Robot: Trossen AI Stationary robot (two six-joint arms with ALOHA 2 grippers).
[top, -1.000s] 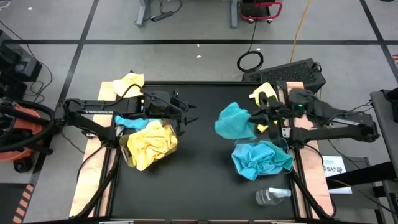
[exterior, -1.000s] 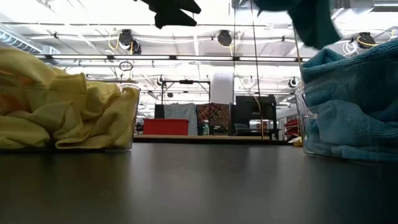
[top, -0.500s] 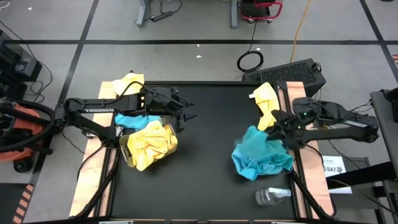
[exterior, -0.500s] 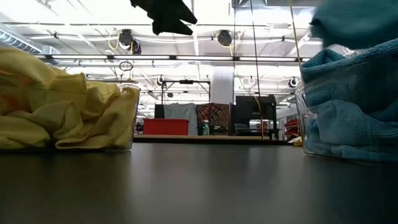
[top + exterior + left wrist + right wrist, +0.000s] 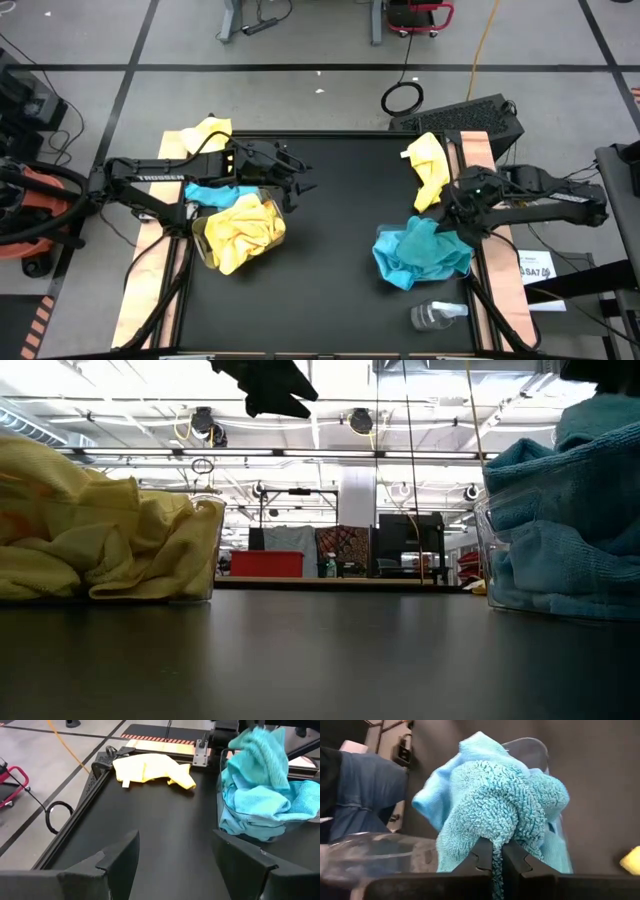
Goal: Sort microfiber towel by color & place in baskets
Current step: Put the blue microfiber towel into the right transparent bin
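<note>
My right gripper (image 5: 455, 215) is shut on a turquoise microfiber towel (image 5: 490, 805) above the right basket (image 5: 462, 240), which is heaped with turquoise towels (image 5: 420, 258). The left basket (image 5: 278, 212) holds yellow towels (image 5: 240, 230). My left gripper (image 5: 300, 182) hangs open and empty in the air just beyond that basket. One yellow towel (image 5: 428, 165) lies flat at the table's far right. Another yellow towel (image 5: 205, 133) and a turquoise one (image 5: 205, 193) lie at the left edge, partly under my left arm. My right gripper pinches a bunched fold of the turquoise towel (image 5: 495, 851) between its two fingers (image 5: 479, 859). The fingers slant down from the table's right side. The towel bulges out ahead of the fingertips, and its lower part rests on the heap in the right basket.
A small clear plastic bottle (image 5: 437, 315) lies near the table's front right corner. The black mat between the two baskets (image 5: 330, 250) is bare. A keyboard (image 5: 470, 118) sits just past the table's far right corner.
My right gripper, still shut on the turquoise towel, has gone toward the table's right and near edges and down, tipping its fingers downward. The towel hung above the middle of the table before and now sits on the heap in the right basket.
</note>
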